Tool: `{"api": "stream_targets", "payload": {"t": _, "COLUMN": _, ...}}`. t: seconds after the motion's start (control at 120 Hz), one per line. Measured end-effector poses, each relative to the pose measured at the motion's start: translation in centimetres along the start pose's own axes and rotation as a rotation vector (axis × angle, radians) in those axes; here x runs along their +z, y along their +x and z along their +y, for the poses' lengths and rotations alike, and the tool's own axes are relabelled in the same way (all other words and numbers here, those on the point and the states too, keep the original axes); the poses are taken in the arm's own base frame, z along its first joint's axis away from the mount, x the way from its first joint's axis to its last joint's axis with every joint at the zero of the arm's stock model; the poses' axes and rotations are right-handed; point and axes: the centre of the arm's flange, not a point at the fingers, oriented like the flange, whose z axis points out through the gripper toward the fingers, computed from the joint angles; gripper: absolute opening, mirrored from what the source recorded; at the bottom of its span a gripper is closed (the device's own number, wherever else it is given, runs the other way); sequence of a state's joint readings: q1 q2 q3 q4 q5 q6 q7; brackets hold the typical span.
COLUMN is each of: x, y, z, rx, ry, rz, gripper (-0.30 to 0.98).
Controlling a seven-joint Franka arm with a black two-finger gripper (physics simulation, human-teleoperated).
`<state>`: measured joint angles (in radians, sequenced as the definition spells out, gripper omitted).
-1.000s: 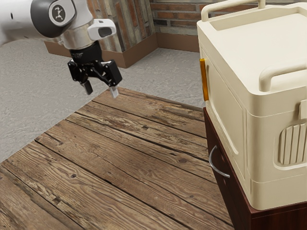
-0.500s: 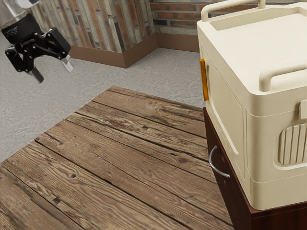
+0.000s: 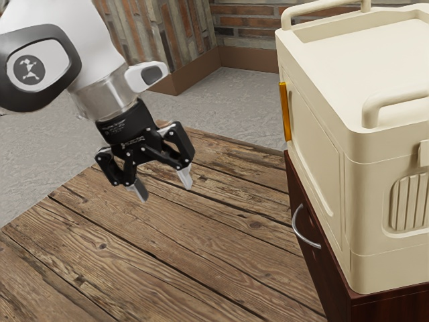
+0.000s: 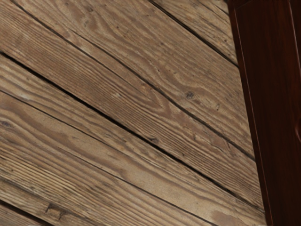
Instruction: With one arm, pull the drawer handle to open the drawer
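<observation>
Exterior view: the gripper [image 3: 165, 190] has swung in from the far upper left, where it hung over the grey floor [image 3: 248, 100] half a second ago, and is now above the wooden boards [image 3: 181, 248]. Its fingers stand apart with nothing between them. The handle [image 3: 295, 228] is on the dark cabinet [image 3: 395, 305] at the exterior view's right, beneath the big cream box [image 3: 322, 147], and has not moved. The gripper is nearer to it now but well short of touching, so this looks like the approach, with the pull still to come. The drawer appears shut, though its front is seen at a steep slant and its lower part is cut off, making its edges hard to judge.

Wrist view: boards lie below the hand, beside the cabinet, which is cut off by the frame. A faint pale mark there might be part of the handle; I cannot tell.
</observation>
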<state>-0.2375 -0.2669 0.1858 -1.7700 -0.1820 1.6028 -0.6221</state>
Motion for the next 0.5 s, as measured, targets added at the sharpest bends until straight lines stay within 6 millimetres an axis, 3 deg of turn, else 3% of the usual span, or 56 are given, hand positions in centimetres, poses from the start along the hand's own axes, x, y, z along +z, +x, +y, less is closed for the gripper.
{"api": "stream_targets", "payload": {"t": 0.092, "x": 2.4, "y": 0.8, "z": -0.1, "rx": -0.054, "ry": -0.015, "rz": 0.039, "gripper": 0.58}}
{"api": "stream_targets", "payload": {"t": 0.35, "x": 5.1, "y": 2.7, "z": 1.2, "rx": -0.153, "ry": -0.148, "rz": 0.177, "gripper": 0.59}}
{"api": "stream_targets", "payload": {"t": 0.417, "x": 6.0, "y": 2.4, "z": 2.2, "rx": -0.164, "ry": -0.191, "rz": 0.194, "gripper": 0.59}}
{"api": "stream_targets", "payload": {"t": 0.5, "x": 6.2, "y": 0.3, "z": 3.6, "rx": -0.162, "ry": -0.257, "rz": 0.198, "gripper": 0.58}}
